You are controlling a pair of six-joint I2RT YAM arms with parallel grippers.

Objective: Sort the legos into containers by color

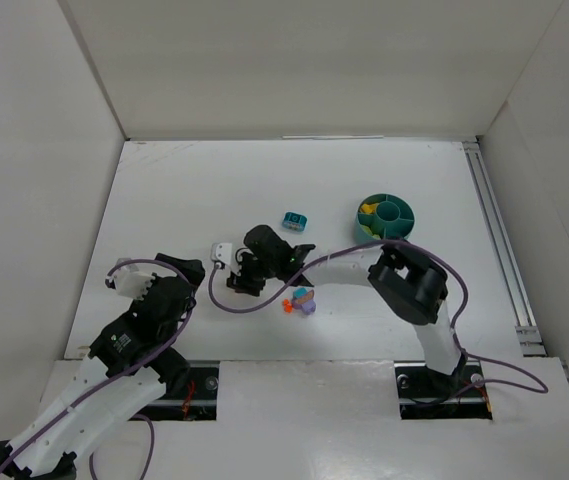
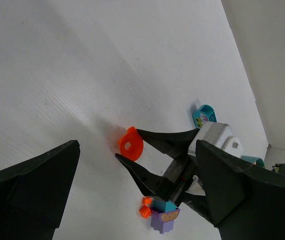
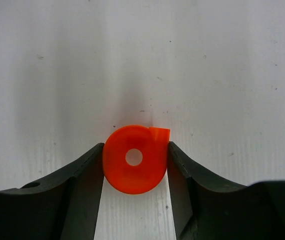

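My right tool point(image 3: 135, 159) pinches a round orange brick point(image 3: 132, 175) with a hole through it, one finger on each side. It holds the brick low at the white desk point(image 3: 207, 60), and I cannot tell whether the brick touches it.

My left tool point(image 1: 182, 268) hangs just to the left of the right one. Its fingers point(image 2: 29, 192) are spread wide with nothing between them, and they face the pinched brick.

Beside the right tool's wrist, on its right, sits a small clump: a purple brick point(image 2: 163, 220) with a teal piece point(image 2: 168, 205) on top. Two tiny orange bits point(image 2: 145, 207) lie just beside it.

Farther out past the right tool lies a teal brick point(image 1: 295, 219) on its own. Farthest, well off to that tool's right, stands the round teal bowl point(image 1: 409, 212). It is divided inside, with yellow bricks point(image 1: 366, 211) in a compartment on its left side.
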